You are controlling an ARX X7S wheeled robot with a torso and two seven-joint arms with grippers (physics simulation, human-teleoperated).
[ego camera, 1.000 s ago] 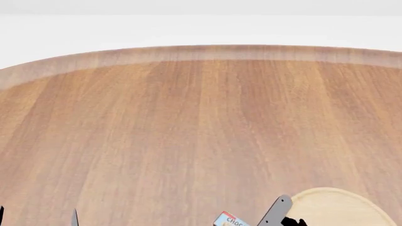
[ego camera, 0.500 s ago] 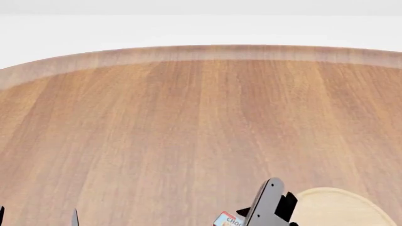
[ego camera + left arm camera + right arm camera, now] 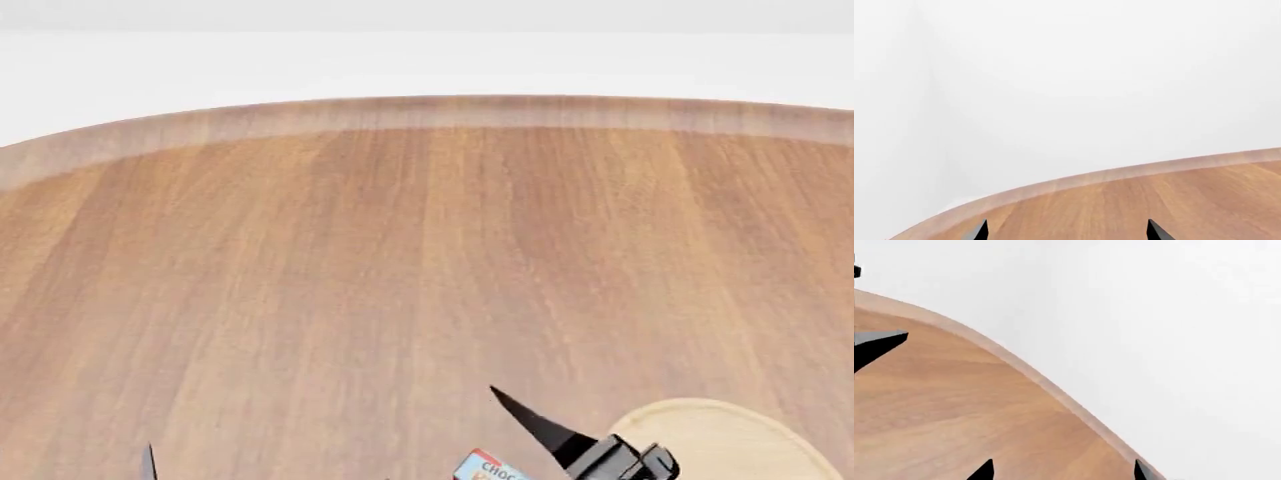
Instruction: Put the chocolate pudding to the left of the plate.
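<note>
— Although only partly seen, where is the chocolate pudding (image 3: 489, 468) listed?
— Just left of the plate (image 3: 727, 440), on the table (image 3: 400, 260).
— Right gripper (image 3: 1062, 471)?
— Fingers apart, nothing held; placement is judged done.

We record a table (image 3: 400, 260) of warm brown wood grain with a paler rim. The plate (image 3: 721, 440) is light tan. The chocolate pudding (image 3: 487, 468) shows a light blue top, red edge, orange lettering. The right gripper (image 3: 561, 440) is black.

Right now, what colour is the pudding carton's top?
Light blue with a red edge and orange lettering on the chocolate pudding; head view.
</note>
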